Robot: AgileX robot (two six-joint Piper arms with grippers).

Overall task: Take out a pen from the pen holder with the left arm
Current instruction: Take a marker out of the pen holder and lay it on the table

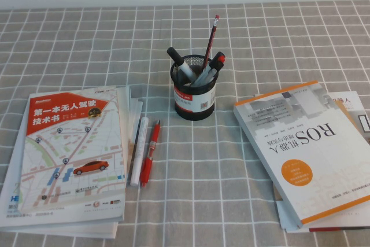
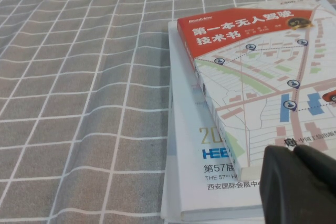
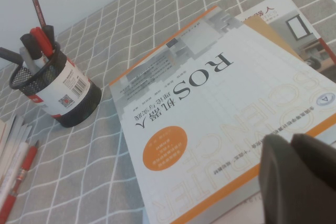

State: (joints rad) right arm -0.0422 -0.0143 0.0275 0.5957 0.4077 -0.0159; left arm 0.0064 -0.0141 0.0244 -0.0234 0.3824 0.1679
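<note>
A black mesh pen holder (image 1: 195,93) stands upright at the table's middle, also seen in the right wrist view (image 3: 63,95). It holds a tall red pencil (image 1: 211,41), a black marker (image 1: 176,59), a red-capped pen (image 1: 218,59) and others. Neither arm shows in the high view. My left gripper (image 2: 293,150) is shut and empty, hovering over the near part of the map-covered book (image 2: 252,66), far from the holder. My right gripper (image 3: 290,141) is shut and empty above the near edge of the white ROS book (image 3: 210,103).
A red pen (image 1: 149,153) and a white pen (image 1: 139,150) lie side by side on the cloth, right of the left book stack (image 1: 72,148). The ROS book (image 1: 303,148) tops a stack at the right. Checked grey cloth (image 1: 196,201) covers the table.
</note>
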